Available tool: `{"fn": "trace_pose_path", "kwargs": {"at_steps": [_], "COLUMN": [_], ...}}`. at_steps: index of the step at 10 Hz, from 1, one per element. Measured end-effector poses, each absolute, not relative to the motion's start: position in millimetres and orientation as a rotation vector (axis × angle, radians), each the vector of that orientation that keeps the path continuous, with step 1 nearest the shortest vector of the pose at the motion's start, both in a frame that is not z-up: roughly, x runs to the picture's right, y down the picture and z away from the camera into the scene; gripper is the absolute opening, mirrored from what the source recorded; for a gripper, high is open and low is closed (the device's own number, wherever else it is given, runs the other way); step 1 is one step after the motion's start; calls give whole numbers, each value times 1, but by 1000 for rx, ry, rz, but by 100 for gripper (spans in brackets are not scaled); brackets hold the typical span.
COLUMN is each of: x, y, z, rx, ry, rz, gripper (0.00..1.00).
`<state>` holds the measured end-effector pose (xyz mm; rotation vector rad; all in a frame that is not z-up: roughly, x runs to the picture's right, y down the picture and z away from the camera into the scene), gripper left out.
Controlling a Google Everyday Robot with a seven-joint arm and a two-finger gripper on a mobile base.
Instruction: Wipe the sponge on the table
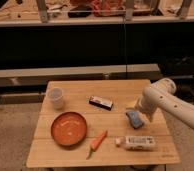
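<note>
Your tool (136,109) hangs, jaws apart, just above the soft blue rectangular sponge (134,119) lying on the pale slatted wooden bench (55,156).

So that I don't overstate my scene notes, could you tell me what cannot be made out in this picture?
All in the camera view:
- The gripper, at the right end of the sponge, sits mostly behind the wrist of the arm; whether it touches the sponge cannot be told.
- Print on the white package: too small.
- The arm's base: cut off by the right edge.
- The shelf items: blurred, cut by the top edge.
</note>
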<state>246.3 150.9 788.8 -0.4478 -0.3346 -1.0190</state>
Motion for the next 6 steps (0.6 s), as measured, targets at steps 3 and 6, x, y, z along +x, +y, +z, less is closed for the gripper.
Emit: {"fn": "trace_pose_path", "kwargs": {"at_steps": [3, 6], "x": [246, 247], "y": [149, 149], "z": [796, 803], "rx": [-456, -466], "ry": [-360, -375], "rz": [-1084, -1132], "gripper": [80, 80]}}
